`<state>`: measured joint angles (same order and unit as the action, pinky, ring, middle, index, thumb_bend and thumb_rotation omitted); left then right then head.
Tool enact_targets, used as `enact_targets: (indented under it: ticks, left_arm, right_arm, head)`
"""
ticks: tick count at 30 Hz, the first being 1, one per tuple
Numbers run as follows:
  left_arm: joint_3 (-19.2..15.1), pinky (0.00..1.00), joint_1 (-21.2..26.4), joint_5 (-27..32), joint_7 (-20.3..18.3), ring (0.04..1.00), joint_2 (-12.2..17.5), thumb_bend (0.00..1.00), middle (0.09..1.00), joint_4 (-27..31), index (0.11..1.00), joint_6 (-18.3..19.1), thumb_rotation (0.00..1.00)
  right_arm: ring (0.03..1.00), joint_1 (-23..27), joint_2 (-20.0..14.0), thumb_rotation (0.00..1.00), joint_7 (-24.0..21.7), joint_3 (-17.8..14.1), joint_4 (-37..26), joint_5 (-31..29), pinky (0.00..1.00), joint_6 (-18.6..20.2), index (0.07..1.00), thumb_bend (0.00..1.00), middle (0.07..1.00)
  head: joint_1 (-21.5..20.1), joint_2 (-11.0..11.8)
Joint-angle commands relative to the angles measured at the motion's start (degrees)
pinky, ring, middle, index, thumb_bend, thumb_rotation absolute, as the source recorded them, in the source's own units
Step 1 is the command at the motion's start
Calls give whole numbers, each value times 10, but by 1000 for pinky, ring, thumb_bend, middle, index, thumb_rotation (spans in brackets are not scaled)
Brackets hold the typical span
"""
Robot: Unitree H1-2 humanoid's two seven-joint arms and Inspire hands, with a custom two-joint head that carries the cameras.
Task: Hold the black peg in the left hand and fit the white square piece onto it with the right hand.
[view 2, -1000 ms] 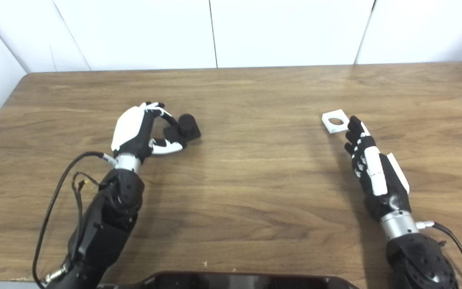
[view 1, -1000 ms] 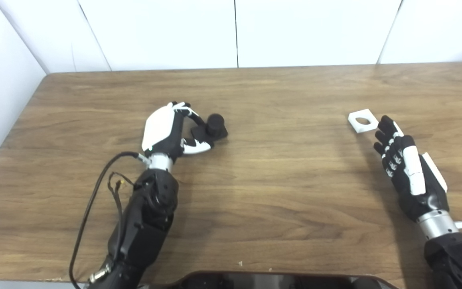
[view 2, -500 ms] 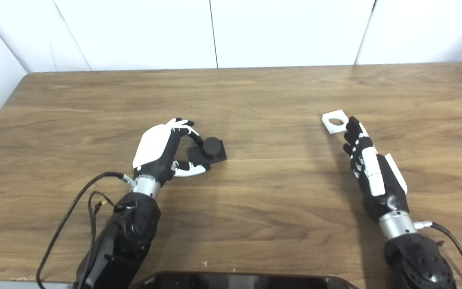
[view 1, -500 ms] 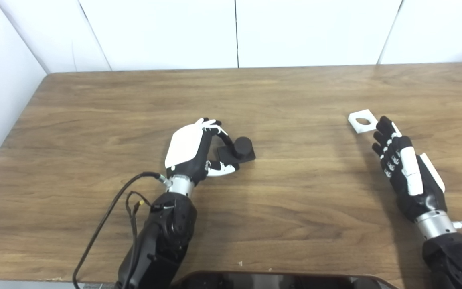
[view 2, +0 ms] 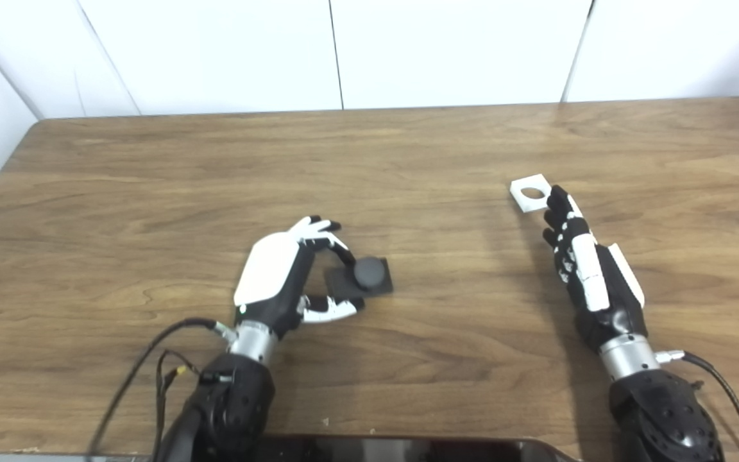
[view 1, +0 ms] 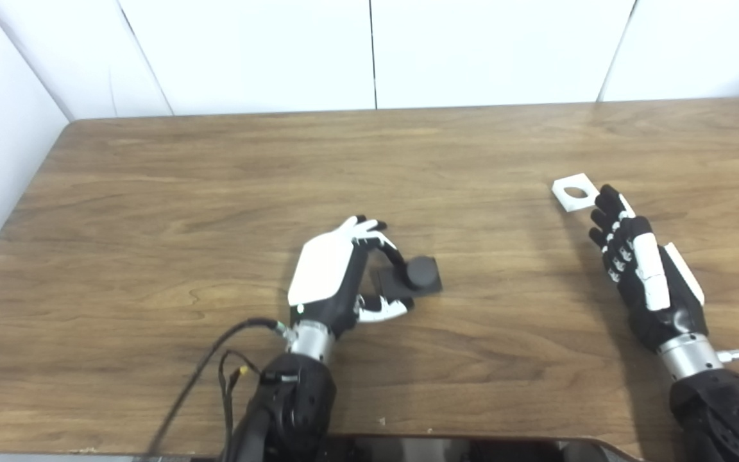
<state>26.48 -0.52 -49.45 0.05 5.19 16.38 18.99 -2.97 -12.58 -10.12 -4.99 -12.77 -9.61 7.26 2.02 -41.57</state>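
The left hand [view 1: 337,282] pinches the black peg [view 1: 416,277] by its square base near the table's [view 1: 151,212] middle; the right hand [view 1: 642,273], fingers extended and empty, has fingertips just beside the white square piece [view 1: 575,192]

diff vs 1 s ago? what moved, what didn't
The left hand, shut on the black peg, carried it toward the robot and rightward, nearer the table's middle. The camera shifted slightly too. The right hand stayed open, fingertips just short of the white square piece, which lies where it was.
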Motion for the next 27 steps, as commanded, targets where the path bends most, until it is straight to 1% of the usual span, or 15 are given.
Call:
enact_targets:
  ticks: [1, 6, 11, 15, 22, 24, 25, 26, 27]
  left_arm:
    - [3, 869, -4, -8, -4, 940, 0, 505, 859, 22, 492, -17, 80]
    - [10, 915, -26, -5, -27, 945, -2, 506, 864, 46, 492, -17, 78]
    - [13, 902, -45, -11, -43, 943, -3, 507, 863, 61, 492, -16, 75]
    - [10, 909, -52, -12, -48, 948, -4, 507, 867, 64, 492, -14, 75]
    - [2, 863, -52, -19, -43, 945, -6, 506, 868, 51, 492, -13, 77]
    - [-1, 851, -49, -17, -46, 948, -5, 505, 868, 49, 492, -12, 78]
    - [-1, 850, -48, -17, -48, 948, -4, 505, 869, 48, 492, -11, 79]
    - [-2, 844, -48, -16, -48, 948, -4, 505, 868, 47, 492, -12, 79]
    - [-3, 840, -47, -16, -47, 947, -5, 505, 867, 45, 492, -13, 79]
  right_arm:
    - [1000, 10, 1, 1000, 2, -3, -18, -7, 1000, -7, 983, 617, 1000]
    - [997, 10, 1, 1000, 4, -3, -21, -3, 1000, -5, 983, 623, 997]
    - [1000, 12, 0, 1000, 5, -4, -22, -3, 1000, -1, 984, 621, 1000]
    - [1000, 14, -4, 1000, 4, -3, -23, 0, 997, 1, 986, 617, 1000]
    - [998, 18, -5, 1000, 3, -3, -23, -5, 999, 4, 982, 606, 998]
    - [996, 20, -9, 1000, 7, -1, -20, 14, 984, -8, 978, 609, 995]
    - [993, 22, -12, 974, 11, 1, -19, 28, 972, -13, 973, 604, 989]
    - [973, 27, -17, 860, 16, 3, -19, 51, 925, -19, 963, 605, 974]
    - [945, 34, -26, 788, 27, 8, -21, 91, 885, -23, 947, 608, 953]
  head:
    - [1, -1]
    - [0, -4]
    - [-2, -6]
    - [-1, -6]
    - [-1, -5]
    - [-1, -5]
    - [-1, -5]
    - [-2, -6]
    - [-2, -6]
